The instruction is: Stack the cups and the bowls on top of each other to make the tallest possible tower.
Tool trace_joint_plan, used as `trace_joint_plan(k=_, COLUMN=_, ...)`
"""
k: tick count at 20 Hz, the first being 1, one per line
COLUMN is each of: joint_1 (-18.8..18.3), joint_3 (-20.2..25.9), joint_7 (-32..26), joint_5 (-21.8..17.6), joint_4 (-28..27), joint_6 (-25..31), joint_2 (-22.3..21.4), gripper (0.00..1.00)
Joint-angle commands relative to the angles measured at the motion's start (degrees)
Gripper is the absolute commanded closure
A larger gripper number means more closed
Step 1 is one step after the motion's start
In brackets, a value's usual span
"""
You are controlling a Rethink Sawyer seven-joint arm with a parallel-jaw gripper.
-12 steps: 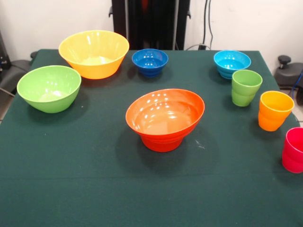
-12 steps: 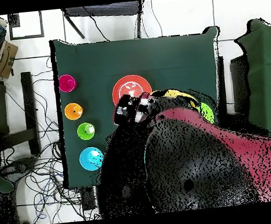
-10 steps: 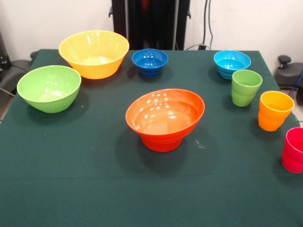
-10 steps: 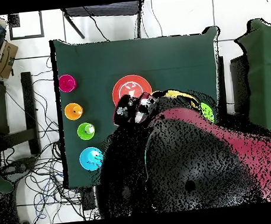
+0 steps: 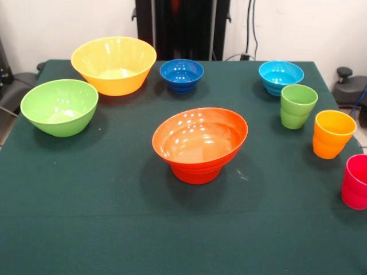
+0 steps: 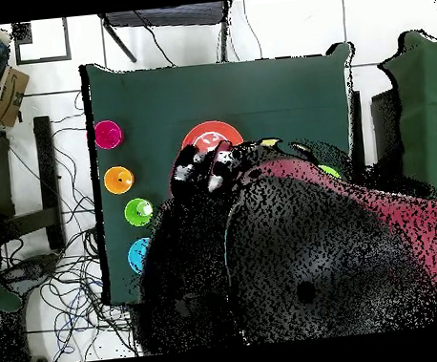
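From above I see my arm (image 6: 306, 257) filling the lower half of the green counter (image 6: 280, 87), its hand (image 6: 200, 169) over the near edge of the tower (image 6: 211, 137); I cannot tell how the hand is set. Down the counter's left side runs a line of the pink-red cup (image 6: 108, 135), orange-yellow cup (image 6: 118, 180) and green cup (image 6: 138, 213). Below them the light blue bowl (image 6: 139, 255) is half covered by the arm.

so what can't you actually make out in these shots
- Claw: seen only in the overhead view, too dark to tell open or shut; absent from the front view.
- Large yellow bowl and green bowl: mostly hidden overhead by the arm.
- Pink-red cup: cut by the front view's right edge.
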Motion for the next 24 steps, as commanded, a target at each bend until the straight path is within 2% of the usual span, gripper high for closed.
trace_joint_plan(k=1, joint_1=3.98, joint_3=3.5, joint_7=-7.32, joint_5=-7.53, joint_4=-3.15, joint_6=2.89, joint_2=10.16, gripper=1.0)
trace_joint_plan(k=10, joint_1=8.75, joint_3=1.98, joint_7=-2.9, joint_5=-10.61, joint_4=-6.15, joint_6=0.52, joint_2=15.63, gripper=1.0)
trace_joint_plan(k=19, joint_1=12.11, joint_3=-0.21, joint_7=-0.13, joint_5=-12.58, joint_4=-6.34, joint_6=-1.76, joint_2=17.69, gripper=1.0)
trace_joint_plan(k=24, joint_1=14.39, joint_3=-1.16, joint_7=2.49, joint_5=-14.26, joint_4=-7.2, joint_6=-3.88, joint_2=20.22, gripper=1.0)
